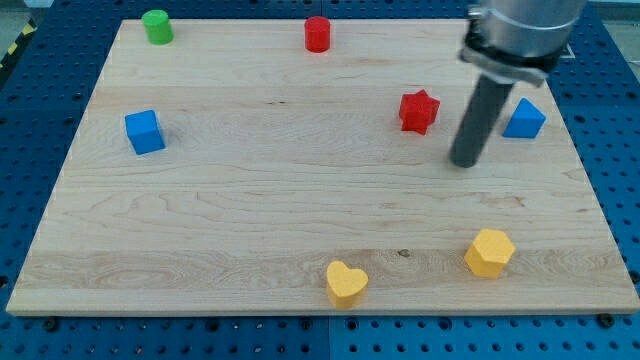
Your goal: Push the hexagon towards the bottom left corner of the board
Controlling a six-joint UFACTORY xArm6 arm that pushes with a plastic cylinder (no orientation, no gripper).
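The yellow hexagon (490, 252) lies near the board's bottom right. My tip (464, 162) is on the board above it, a clear gap away, between the red star (419, 111) on its left and the blue triangle (524, 119) on its right. It touches no block. The rod rises to the view's top right.
A yellow heart (346, 282) lies at the bottom centre, left of the hexagon. A blue cube (145, 131) is at the left, a green cylinder (157, 27) at the top left, a red cylinder (317, 34) at the top centre. The wooden board (250, 200) lies on a blue perforated table.
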